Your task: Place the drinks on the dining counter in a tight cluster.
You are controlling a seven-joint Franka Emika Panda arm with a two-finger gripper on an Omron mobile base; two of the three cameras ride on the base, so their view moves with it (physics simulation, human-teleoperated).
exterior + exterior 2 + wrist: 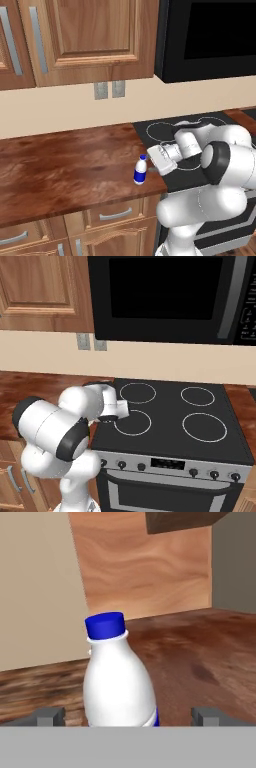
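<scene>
Hand view: we find the small white plastic bottle with blue cap and blue label [119,679] upright and centred between the two dark fingertips [49,716], which stand one on each side of it, clear of its sides.
Pincer state: we record the pincer [151,169] spread wide, nothing clamped; it lies level, pointing at the bottle [141,170] from the stove side.
Reason for posture: we judge this a side-on approach to take the bottle by its body before carrying it off to the dining counter.
Bottle location: near the front edge of the reddish-brown wood worktop [65,170], just beside the black glass cooktop [170,416].
Surface: glossy, grained, with darker blotches.
Room: beige wall, two grey outlets [109,90], wood upper cabinets [80,37], black microwave [165,293] over the stove.
</scene>
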